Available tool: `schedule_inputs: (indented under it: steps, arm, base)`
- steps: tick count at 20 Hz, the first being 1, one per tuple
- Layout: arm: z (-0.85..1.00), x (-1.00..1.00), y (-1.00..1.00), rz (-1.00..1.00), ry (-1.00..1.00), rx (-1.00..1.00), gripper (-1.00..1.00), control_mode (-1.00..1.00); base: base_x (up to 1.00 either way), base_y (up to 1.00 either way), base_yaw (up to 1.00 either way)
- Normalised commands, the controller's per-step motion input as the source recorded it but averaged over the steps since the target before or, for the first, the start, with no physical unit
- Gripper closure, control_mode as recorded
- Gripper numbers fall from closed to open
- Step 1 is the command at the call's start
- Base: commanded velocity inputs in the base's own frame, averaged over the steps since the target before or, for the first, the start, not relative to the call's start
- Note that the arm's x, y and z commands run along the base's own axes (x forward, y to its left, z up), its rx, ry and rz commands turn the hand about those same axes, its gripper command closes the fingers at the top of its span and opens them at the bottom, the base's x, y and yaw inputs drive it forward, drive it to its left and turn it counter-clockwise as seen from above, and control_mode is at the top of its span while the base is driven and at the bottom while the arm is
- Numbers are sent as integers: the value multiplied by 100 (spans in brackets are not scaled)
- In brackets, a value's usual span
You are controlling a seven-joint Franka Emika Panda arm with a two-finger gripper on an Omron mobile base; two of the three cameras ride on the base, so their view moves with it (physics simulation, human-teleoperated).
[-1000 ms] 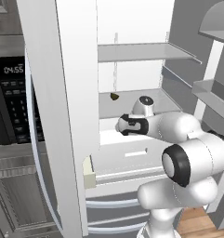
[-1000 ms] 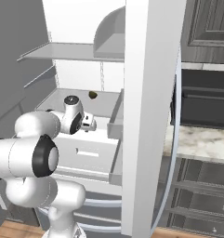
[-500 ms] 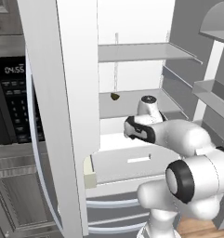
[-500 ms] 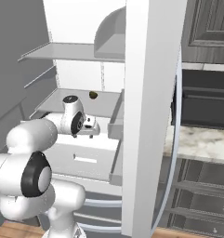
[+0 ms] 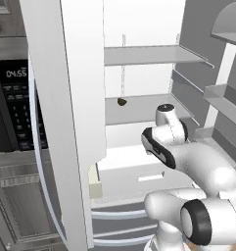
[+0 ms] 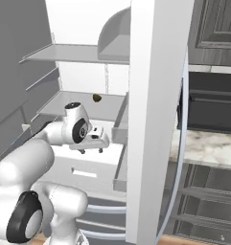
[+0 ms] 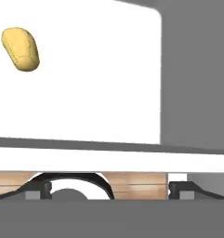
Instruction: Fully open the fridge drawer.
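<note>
Hovering over fridge drawer (image 6: 83,173), fingers (image 6: 91,150) spread wide apart; microwave (image 5: 11,105) left of fridge.

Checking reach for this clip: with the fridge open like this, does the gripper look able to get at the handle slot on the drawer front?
Probably yes. The gripper hangs just above the fridge drawer, and the handle slot on its front panel faces the robot with nothing across it. The arm would need to drop and turn toward the panel.
</note>
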Motion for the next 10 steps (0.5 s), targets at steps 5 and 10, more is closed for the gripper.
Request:
schedule_inputs:
  steps: [5,10]
  arm:
    - [-60,-100,-82,0,10,-12,-100,-100]
    - [-30,-100,-69,0,5,-3,-100,-100]
  base:
    - [0,0,0]
    - [0,0,0]
